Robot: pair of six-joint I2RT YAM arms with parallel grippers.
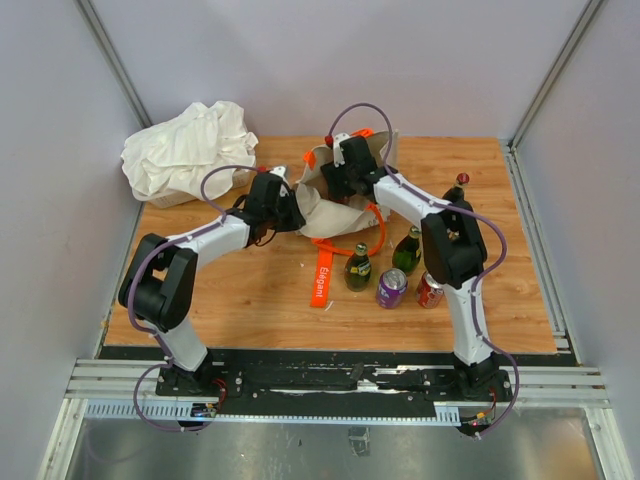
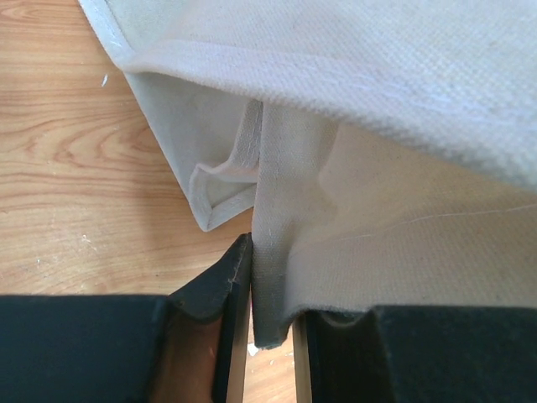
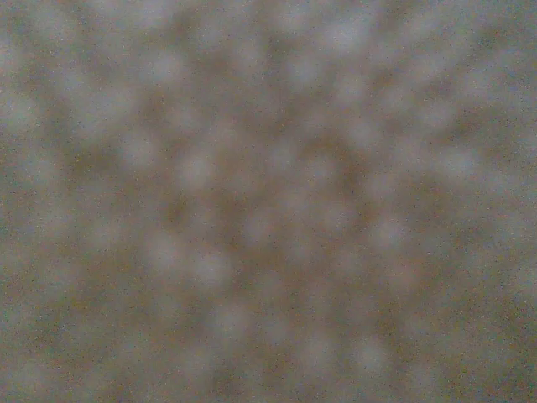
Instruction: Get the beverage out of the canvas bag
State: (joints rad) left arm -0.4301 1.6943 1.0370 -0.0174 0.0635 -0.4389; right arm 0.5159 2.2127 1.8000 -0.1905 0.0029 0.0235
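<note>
The beige canvas bag (image 1: 328, 214) lies at the back centre of the table, and its orange strap (image 1: 322, 278) with white lettering trails toward the front. My left gripper (image 1: 291, 213) is at the bag's left edge. In the left wrist view it (image 2: 273, 323) is shut on a fold of the canvas (image 2: 277, 252). My right gripper (image 1: 341, 178) reaches into the bag's mouth, and its fingers are hidden by fabric. The right wrist view shows only a blurred grey-brown surface. No beverage shows inside the bag.
Two green bottles (image 1: 358, 268) (image 1: 407, 251), a purple can (image 1: 391, 288) and a red can (image 1: 430, 291) stand in front of the bag. A red-capped bottle (image 1: 456, 188) stands behind the right arm. A white cloth bundle (image 1: 185, 150) sits at the back left.
</note>
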